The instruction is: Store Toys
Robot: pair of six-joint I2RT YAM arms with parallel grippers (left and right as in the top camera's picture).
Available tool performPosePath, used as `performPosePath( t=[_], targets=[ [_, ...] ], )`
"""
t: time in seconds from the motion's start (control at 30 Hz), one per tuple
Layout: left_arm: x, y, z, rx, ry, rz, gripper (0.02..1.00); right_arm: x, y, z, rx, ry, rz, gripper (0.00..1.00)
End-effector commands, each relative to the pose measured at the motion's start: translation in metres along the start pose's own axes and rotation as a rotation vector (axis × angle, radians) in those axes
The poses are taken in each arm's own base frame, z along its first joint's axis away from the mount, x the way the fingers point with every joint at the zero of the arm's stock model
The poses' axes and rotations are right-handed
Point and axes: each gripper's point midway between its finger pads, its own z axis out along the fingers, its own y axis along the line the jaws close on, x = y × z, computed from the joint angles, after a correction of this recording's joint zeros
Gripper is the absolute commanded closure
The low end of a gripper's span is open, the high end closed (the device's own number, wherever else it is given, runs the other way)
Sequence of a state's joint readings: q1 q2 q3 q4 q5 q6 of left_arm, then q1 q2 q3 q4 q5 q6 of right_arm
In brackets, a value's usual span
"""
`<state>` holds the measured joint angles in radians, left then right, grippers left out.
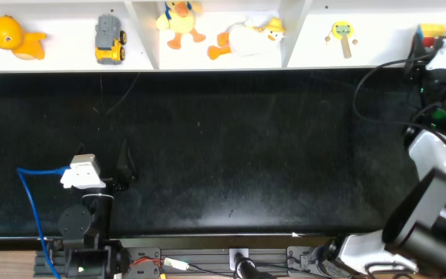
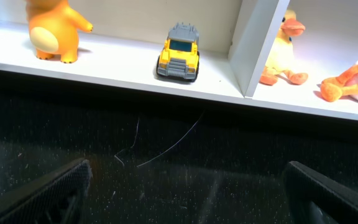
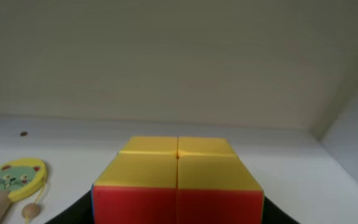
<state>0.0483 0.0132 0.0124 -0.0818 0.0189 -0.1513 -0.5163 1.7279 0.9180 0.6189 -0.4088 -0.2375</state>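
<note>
Bright, even light washes the white shelf (image 1: 68, 46) almost to glare, the black mat (image 1: 231, 155) stays dim with a faint grey sheen, the yellow truck (image 2: 179, 53) throws only a soft short shadow beneath itself, and the red-and-yellow cube (image 3: 178, 186) sits evenly lit before a duller, shaded back wall (image 3: 179, 56).

A black worktop (image 1: 246, 147) spans the scene, its surface dusted with pale scuffs, denser toward the near edge. Thin light scratches (image 2: 160, 146) curl across it, seen close in the left wrist view. A blue cable (image 1: 43, 170) loops over the worktop's left part and runs down to the near edge. Along that edge lies a dark rail (image 1: 231, 254) with plugs and loose wires (image 1: 149, 265) — red and yellow among them. A strip of wood grain (image 1: 2, 263) shows at the near left corner.
</note>
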Motion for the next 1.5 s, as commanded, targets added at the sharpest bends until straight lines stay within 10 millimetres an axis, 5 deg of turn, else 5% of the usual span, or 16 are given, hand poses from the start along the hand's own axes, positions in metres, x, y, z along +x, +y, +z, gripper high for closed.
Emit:
performPosePath(
  t=[0.03,0.4,0.7,1.1,1.23,1.37,1.5],
  targets=[
    [-0.001,0.001,0.000,0.002,-0.008,-0.008,0.020,0.010,0.014,0.020,-0.120,-0.033,-0.007,0.952],
    [-0.001,0.001,0.000,0.002,-0.008,-0.008,0.020,0.015,-0.004,0.064,-0.125,-0.053,0.142,0.954],
    [-0.001,0.001,0.000,0.001,-0.008,-0.008,0.020,0.044,0.000,0.071,-0.134,0.029,0.201,0.954],
    [-0.001,0.001,0.000,0.001,-0.008,-0.008,0.020,0.075,0.004,0.067,-0.132,0.154,0.264,0.437],
    [-0.001,0.001,0.000,0.001,-0.008,-0.008,0.020,0.083,0.007,0.064,-0.135,0.204,0.294,0.005],
    [-0.001,0.001,0.000,0.001,-0.008,-0.008,0.020,0.090,0.003,0.054,-0.084,0.291,0.323,0.005],
    [-0.001,0.001,0.000,0.001,-0.008,-0.008,0.020,0.068,-0.002,0.033,-0.038,0.348,0.267,0.003]
  ],
)
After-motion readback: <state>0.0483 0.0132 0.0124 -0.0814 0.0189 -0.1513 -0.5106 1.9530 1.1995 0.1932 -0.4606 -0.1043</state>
